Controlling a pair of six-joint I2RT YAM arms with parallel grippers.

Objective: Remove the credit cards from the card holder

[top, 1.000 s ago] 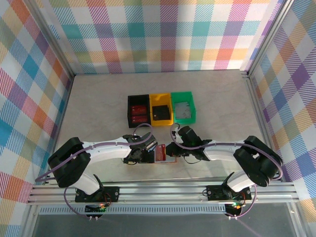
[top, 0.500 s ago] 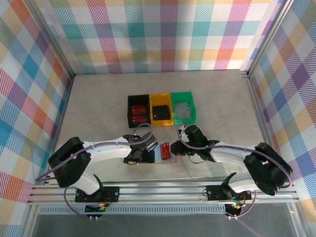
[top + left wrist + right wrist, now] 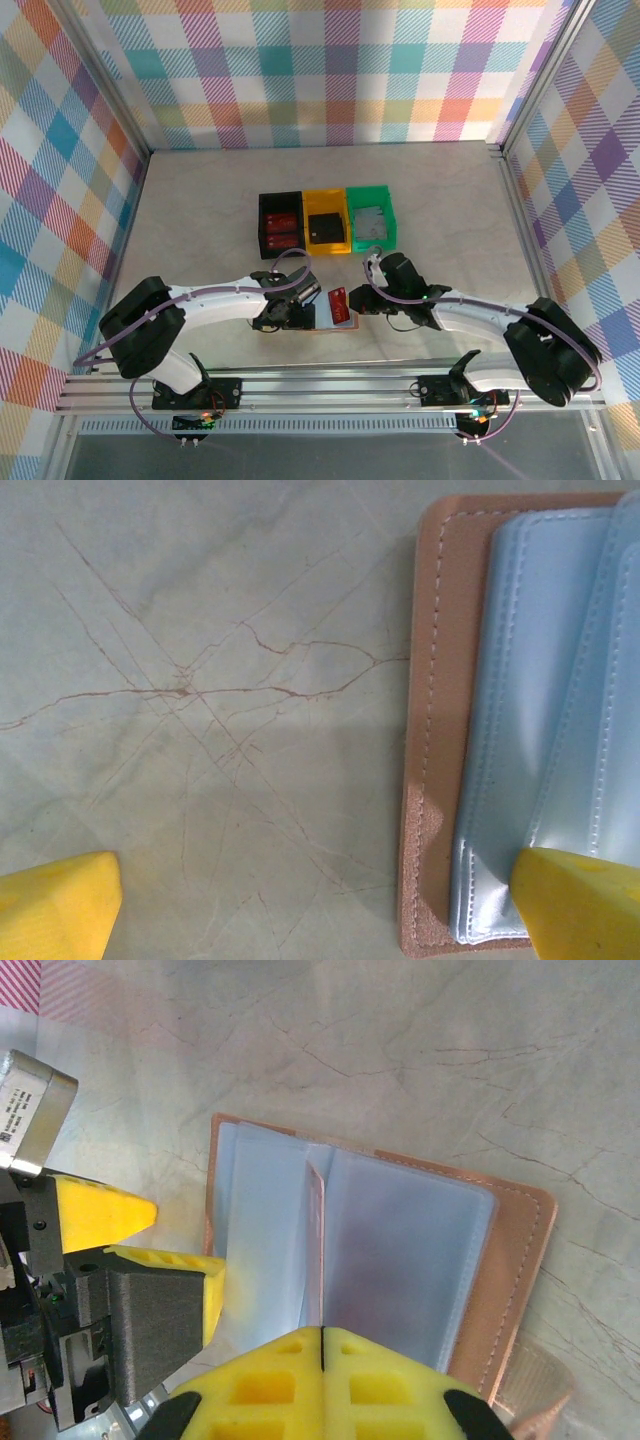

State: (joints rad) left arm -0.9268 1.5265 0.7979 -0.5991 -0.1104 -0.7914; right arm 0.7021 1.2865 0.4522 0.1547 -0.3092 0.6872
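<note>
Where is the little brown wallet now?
In the top view the card holder lies open on the table between the left gripper and the right gripper, nearer the arms than the yellow bin.

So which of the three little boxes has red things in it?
The black box, at the left end of the row. The yellow box in the middle holds something black, and the green box holds something grey.

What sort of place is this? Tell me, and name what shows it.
Probably a robot test cell: checked panels wall in a marble-look table, two robot arms are bolted to a metal rail, and sorting bins stand in a row.
</note>
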